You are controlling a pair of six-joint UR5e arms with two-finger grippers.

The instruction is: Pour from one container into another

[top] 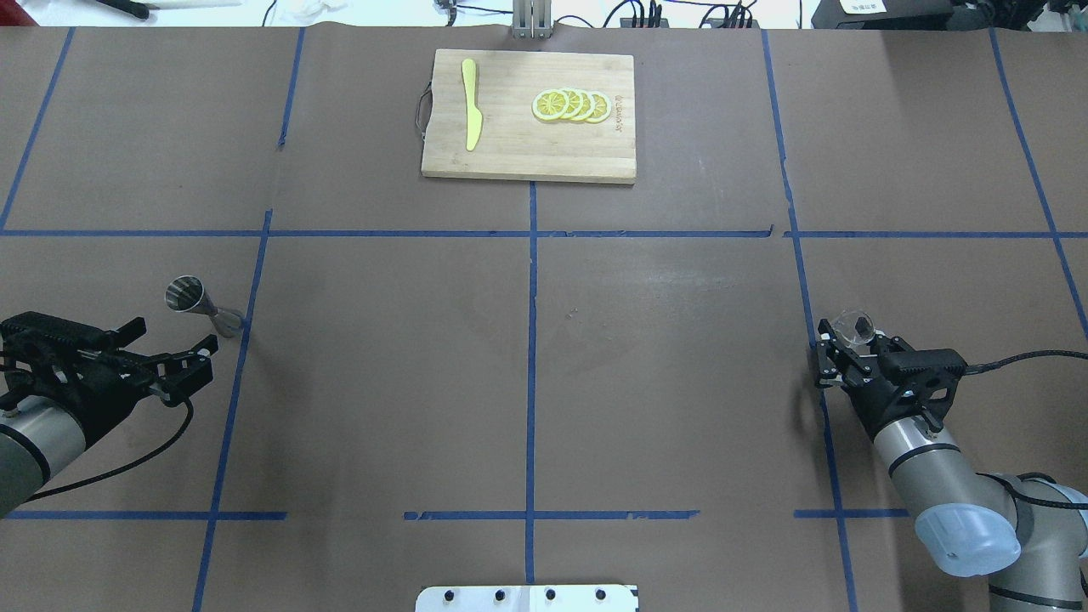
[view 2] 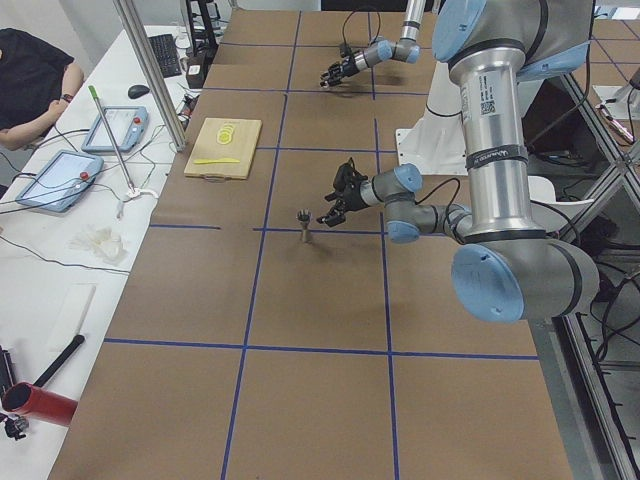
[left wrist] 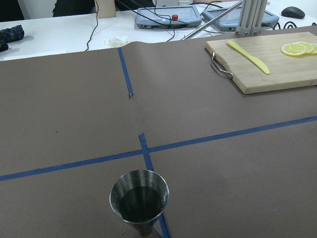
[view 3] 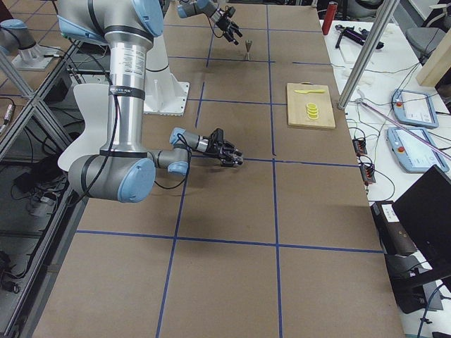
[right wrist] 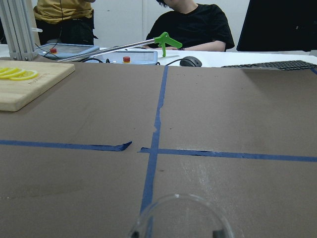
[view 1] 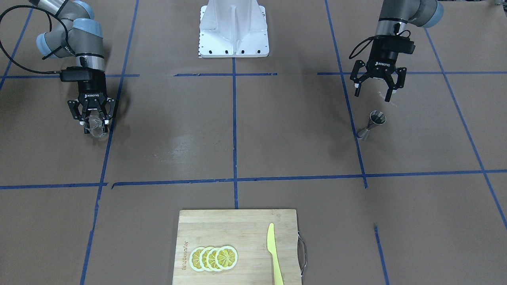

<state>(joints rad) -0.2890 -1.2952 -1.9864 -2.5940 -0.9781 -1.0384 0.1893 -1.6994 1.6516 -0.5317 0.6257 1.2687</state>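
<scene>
- Clear glass cup [top: 852, 325]: short, cylindrical; clamped between the fingers of the right gripper [view 1: 95, 126].
- Metal jigger [top: 197, 303]: hourglass-shaped, upright on the table [top: 663, 382]; left gripper [top: 177, 333] near it, fingers spread apart.
- Wide bare surface between the arms; cutting board [top: 510, 157] at the far edge.

The table [view 1: 277, 130] wears matt brown paper lined with blue tape [view 1: 234, 138]. The jigger [view 1: 371, 126] is shiny silver-grey metal, the cup [view 1: 94, 126] clear smooth glass. The board [view 1: 245, 237] is pale grained wood; the knife [view 1: 273, 253] looks smooth yellow plastic
</scene>
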